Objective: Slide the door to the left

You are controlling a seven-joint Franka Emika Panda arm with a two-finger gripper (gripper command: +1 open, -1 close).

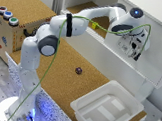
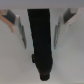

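The door (image 1: 132,57), a white panel with a black handle, fills the cabinet's (image 1: 160,13) front at two o'clock in the exterior view; the hand (image 1: 132,50) is right up against its face, fingers (image 2: 20,30) spread apart, gripping nothing; on the cork tabletop (image 1: 62,77), a white tray (image 1: 134,103) at five o'clock, a small dark object (image 1: 78,71) centre, a button box (image 1: 6,22) at ten.
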